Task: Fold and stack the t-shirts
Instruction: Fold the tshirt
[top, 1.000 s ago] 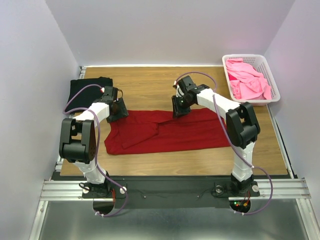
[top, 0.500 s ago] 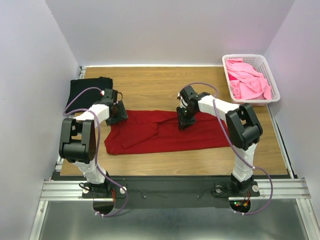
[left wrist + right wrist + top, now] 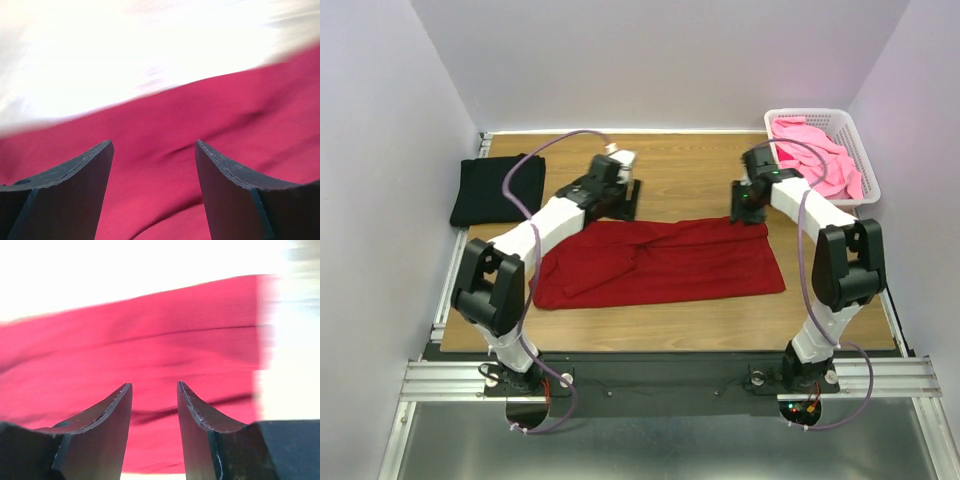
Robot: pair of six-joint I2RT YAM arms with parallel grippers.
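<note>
The dark red t-shirt [image 3: 660,262] lies on the table as a long flat band, creased near its middle. My left gripper [image 3: 626,197] hovers just past the shirt's far edge, near the middle; its jaws stand wide open over red cloth [image 3: 160,125], holding nothing [image 3: 153,142]. My right gripper [image 3: 748,206] is above the shirt's far right corner, its jaws apart with nothing between them [image 3: 154,384] and red cloth [image 3: 150,340] below. A folded black t-shirt [image 3: 485,190] rests at the far left. Bright pink t-shirts [image 3: 810,158] fill the basket.
The white lattice basket [image 3: 865,160] stands at the far right corner of the wooden table [image 3: 670,170]. White walls close in the back and both sides. The arms' bases sit on the metal rail at the near edge.
My left gripper swung from the shirt's left end to its far middle edge. My right gripper moved from the shirt's middle to its far right corner and opened wider.
</note>
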